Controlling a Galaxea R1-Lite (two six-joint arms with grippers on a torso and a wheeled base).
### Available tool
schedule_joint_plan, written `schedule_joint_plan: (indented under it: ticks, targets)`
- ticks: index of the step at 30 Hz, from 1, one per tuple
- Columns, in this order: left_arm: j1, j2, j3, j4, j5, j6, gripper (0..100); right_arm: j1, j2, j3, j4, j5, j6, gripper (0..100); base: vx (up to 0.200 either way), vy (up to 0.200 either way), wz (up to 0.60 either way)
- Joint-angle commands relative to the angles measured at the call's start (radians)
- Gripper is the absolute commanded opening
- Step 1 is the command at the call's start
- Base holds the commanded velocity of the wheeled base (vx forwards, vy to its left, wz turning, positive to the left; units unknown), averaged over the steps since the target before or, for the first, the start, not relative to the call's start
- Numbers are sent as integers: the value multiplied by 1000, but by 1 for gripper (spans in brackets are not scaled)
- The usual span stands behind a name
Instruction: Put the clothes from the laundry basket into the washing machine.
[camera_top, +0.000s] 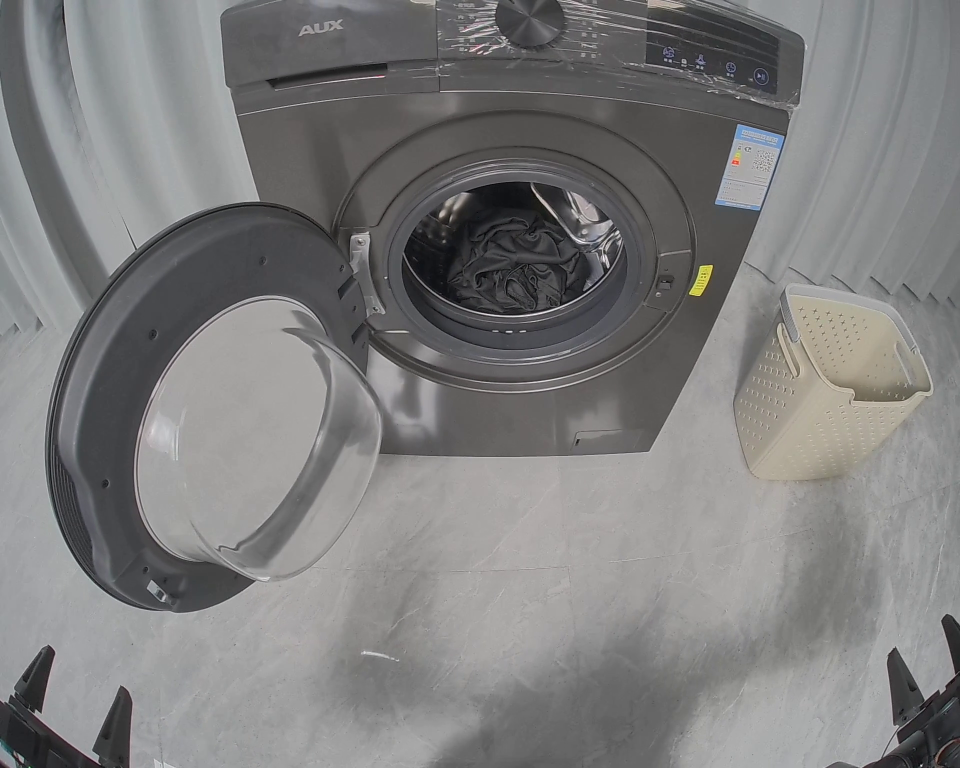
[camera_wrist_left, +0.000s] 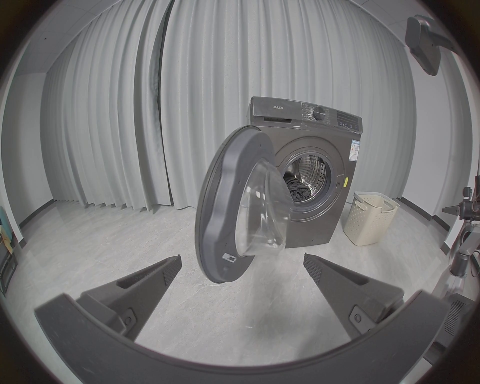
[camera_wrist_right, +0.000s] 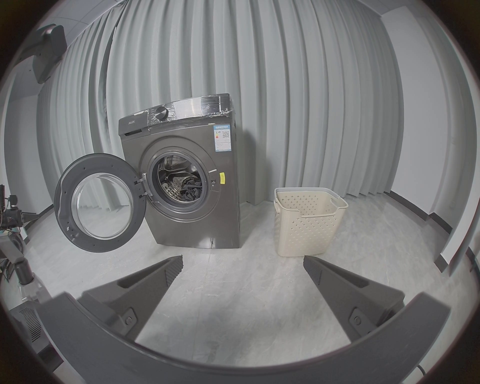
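Both left gripper (camera_wrist_left: 241, 259) and right gripper (camera_wrist_right: 242, 260) gape empty. Laundry basket (camera_top: 790, 410) sits right of the washing machine (camera_top: 300, 150), nearer the right gripper.

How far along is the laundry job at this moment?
Done: dark clothes lie in the washing machine drum, and the laundry basket looks empty. In hand: nothing; the left tool and right tool are open, back from the machine. Left: seemingly nothing to load; the door stands wide open.
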Motion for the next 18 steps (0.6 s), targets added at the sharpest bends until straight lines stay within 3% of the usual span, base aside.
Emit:
schedule_joint_plan:
  ticks: [1, 8, 14, 18]
  targets:
    - [0, -10, 16, 0, 1, 0, 100, 1, -9, 13, 0, 0, 0, 100, 0, 0, 0]
    - [0, -10, 16, 0, 1, 3, 100, 1, -9, 15, 0, 1, -15, 100, -171, 0, 0]
    - [0, -10, 16, 0, 1, 2, 100, 1, -8, 15, 0, 3, -15, 100, 0, 0, 0]
    - [0, -10, 16, 0, 2, 2, 100, 1, -9, 15, 0, 6, -15, 100, 0, 200, 0]
